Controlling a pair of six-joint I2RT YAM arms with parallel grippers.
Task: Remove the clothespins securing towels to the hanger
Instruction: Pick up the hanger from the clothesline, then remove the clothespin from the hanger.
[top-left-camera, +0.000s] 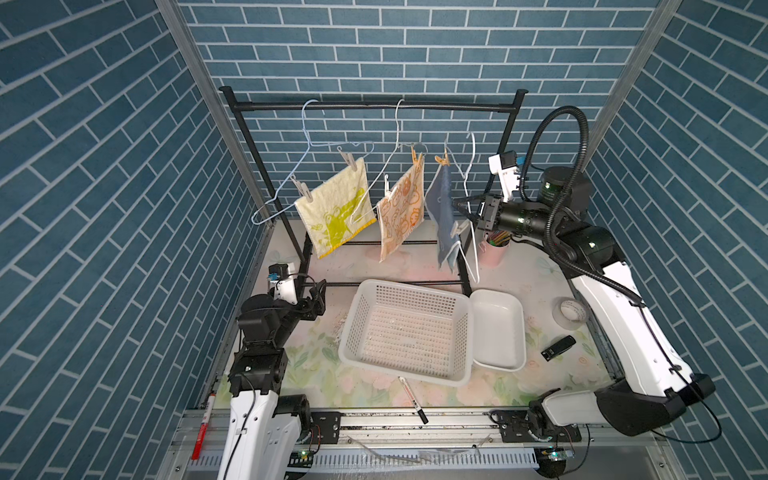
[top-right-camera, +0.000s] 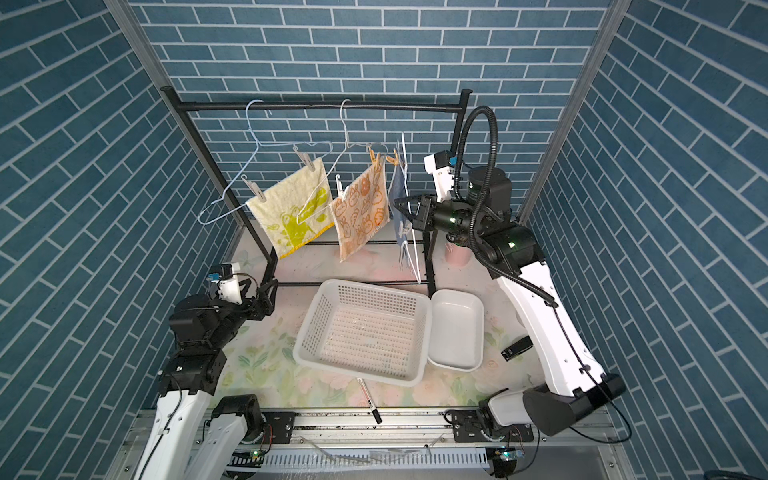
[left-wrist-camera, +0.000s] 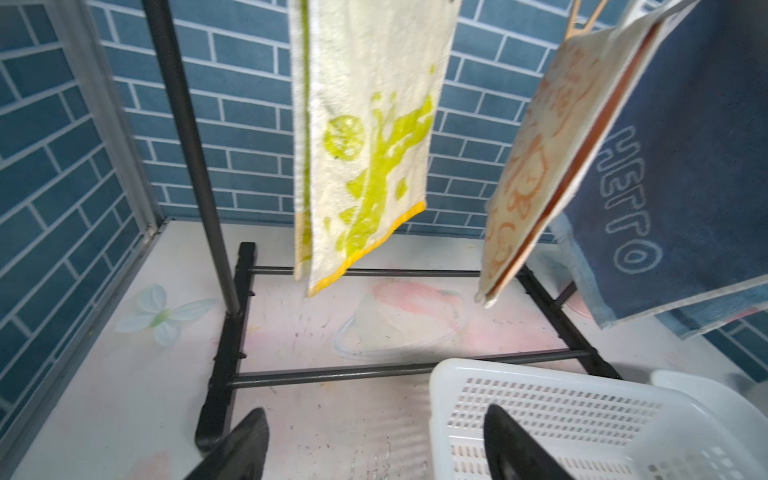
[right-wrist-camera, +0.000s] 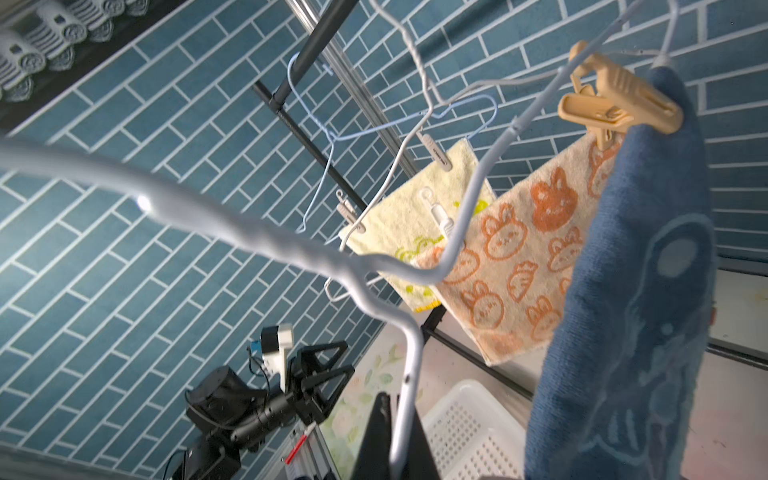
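Note:
Three towels hang from wire hangers: yellow and orange on a black rack (top-left-camera: 374, 106), and blue (top-left-camera: 444, 208) off it. Two grey clothespins (top-left-camera: 348, 159) (top-left-camera: 302, 190) pin the yellow towel. A white one (top-left-camera: 388, 189) and a tan one (top-left-camera: 415, 154) hold the orange towel. A tan clothespin (right-wrist-camera: 615, 106) grips the blue towel's top and a white one (top-left-camera: 460, 227) sits lower. My right gripper (right-wrist-camera: 399, 415) is shut on the blue towel's white hanger (right-wrist-camera: 409, 353). My left gripper (left-wrist-camera: 376, 411) is open, low by the rack's left foot, holding nothing.
A white slotted basket (top-left-camera: 415, 289) and a white tray (top-left-camera: 498, 299) lie in front of the rack. A tape roll (top-left-camera: 570, 311), a small black device (top-left-camera: 558, 347), a marker pen (top-left-camera: 412, 399) and a pink cup of pencils (top-left-camera: 494, 249) are on the table.

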